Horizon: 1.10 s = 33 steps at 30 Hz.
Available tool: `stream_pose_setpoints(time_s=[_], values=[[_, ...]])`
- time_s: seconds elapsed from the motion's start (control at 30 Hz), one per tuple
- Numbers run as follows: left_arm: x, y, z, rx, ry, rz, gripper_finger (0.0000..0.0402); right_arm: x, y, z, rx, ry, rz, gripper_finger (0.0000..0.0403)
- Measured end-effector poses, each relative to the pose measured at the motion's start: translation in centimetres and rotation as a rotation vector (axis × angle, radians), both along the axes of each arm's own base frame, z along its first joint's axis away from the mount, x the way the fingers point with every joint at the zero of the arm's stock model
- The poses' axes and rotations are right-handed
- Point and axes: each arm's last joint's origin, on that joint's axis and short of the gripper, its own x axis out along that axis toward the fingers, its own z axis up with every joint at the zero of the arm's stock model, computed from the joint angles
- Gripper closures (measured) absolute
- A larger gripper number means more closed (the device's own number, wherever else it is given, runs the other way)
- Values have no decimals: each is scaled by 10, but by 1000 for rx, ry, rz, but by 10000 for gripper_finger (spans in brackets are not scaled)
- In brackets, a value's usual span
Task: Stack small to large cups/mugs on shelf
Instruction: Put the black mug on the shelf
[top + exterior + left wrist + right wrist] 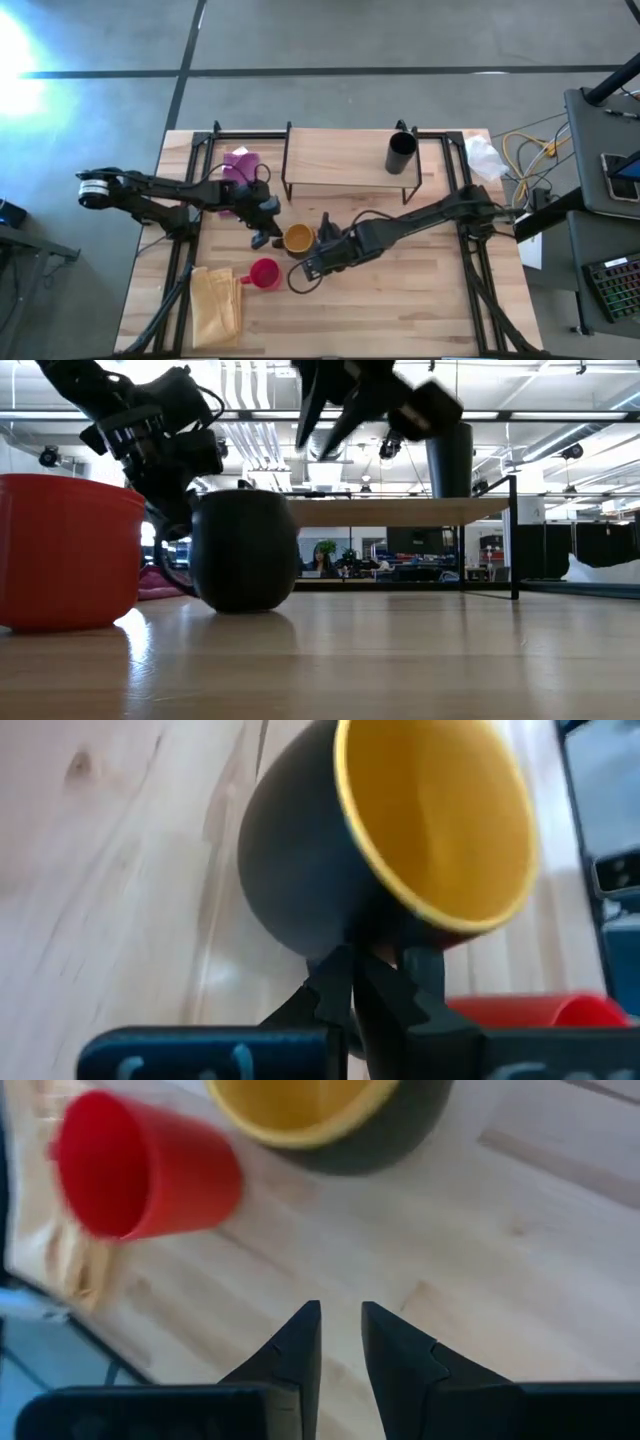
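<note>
1. Dark outside and yellow-orange inside, the wide mug [298, 238] is the item we are handling at this step; it is standing on the bench [420, 300], in front of the shelf [340, 160] and not yet on it.
2. We are holding the left gripper [266, 236] against the mug's side; in the left wrist view its fingers [335, 985] are pinched together at the mug's lower wall, apparently on the handle, though the handle itself is hidden.
3. We are keeping the right gripper [312, 268] just beside the mug, over bare wood, its fingers [300, 1345] nearly together and holding nothing.
4. We are judging the task as early: the tall black cup [401, 153] is already standing on the shelf's right part, while the small red mug [263, 273] is resting on the bench near a yellow cloth [216, 305].
5. The next move is calling for a firm grip, a lift clear of the shelf edge, and a level carry.
6. The mug is looking rounded and glossy, so it may be turning in a narrow grip.
</note>
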Motion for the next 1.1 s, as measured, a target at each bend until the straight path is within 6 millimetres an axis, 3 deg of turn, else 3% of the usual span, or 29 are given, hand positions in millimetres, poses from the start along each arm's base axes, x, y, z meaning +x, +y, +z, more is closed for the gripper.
stream_pose_setpoints(time_s=[0.37, 1.1], values=[[-7, 1, -8, 107, 91, 38, 402, 5, -9, -8, -73, 4, -41, 336], [7, -7, -13, -8, 11, 5, 402, 3, -20, -25, -127, 23, -116, 336]])
